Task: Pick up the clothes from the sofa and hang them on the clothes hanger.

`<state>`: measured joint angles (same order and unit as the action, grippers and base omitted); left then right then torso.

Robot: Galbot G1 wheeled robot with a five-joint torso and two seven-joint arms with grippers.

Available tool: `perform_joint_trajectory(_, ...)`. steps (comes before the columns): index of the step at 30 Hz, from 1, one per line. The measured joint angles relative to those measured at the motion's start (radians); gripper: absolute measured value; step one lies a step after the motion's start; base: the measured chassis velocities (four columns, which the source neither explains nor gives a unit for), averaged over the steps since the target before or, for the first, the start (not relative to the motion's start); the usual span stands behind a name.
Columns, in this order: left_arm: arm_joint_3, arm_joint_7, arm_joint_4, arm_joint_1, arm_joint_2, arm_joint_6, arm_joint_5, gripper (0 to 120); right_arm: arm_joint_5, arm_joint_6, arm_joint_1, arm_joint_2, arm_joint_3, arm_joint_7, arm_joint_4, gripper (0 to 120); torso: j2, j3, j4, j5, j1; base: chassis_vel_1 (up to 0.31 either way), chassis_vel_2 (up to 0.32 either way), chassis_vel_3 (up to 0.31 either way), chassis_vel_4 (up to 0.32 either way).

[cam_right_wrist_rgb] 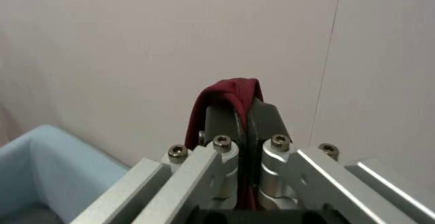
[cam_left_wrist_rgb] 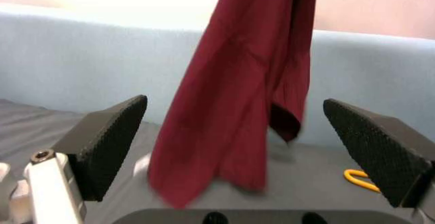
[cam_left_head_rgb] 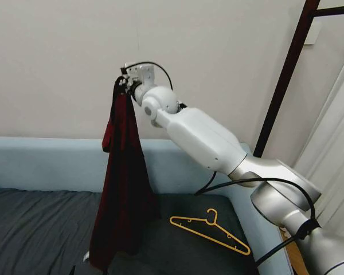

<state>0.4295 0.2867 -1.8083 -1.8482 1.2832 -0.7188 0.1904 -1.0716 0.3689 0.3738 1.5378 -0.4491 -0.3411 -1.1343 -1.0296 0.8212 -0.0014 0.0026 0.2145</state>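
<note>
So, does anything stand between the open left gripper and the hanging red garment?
Nothing visible does. The left gripper faces the red garment across open air. The right gripper holds its top, and the yellow hanger lies aside on the sofa.

The left gripper has its two black ribbed fingers spread wide apart, holding nothing. Beyond them a dark red cloth hangs in folds, its upper end out of frame and its lower edge close above the dark grey seat. Behind the cloth stands the pale blue sofa back. Beside the cloth's lower edge, a curved piece of yellow hanger lies on the seat.
</note>
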Motion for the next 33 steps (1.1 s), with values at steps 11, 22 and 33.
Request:
perform_joint_trajectory(11,0.0,-0.003,0.0,-0.005,0.004,0.018,-0.011,99,-0.074,0.028,-0.289,-0.358,-0.119,-0.115,-0.522,0,0.0,0.0,-0.0002,0.0005,0.0,0.0,0.0,0.0,0.0)
perform_joint_trajectory(22,0.005,-0.005,0.001,-0.025,0.036,0.035,-0.037,99,0.191,-0.064,-0.848,-0.577,-0.044,-0.002,-0.576,0,0.0,0.0,0.0001,0.0008,0.0,0.0,0.0,0.0,0.0)
perform_joint_trajectory(33,-0.008,-0.007,0.017,-0.011,0.061,0.054,-0.066,99,0.214,-0.076,-1.221,-0.748,0.232,0.067,-0.686,0,0.0,0.0,-0.0002,0.0004,0.0,0.0,0.0,0.0,0.0)
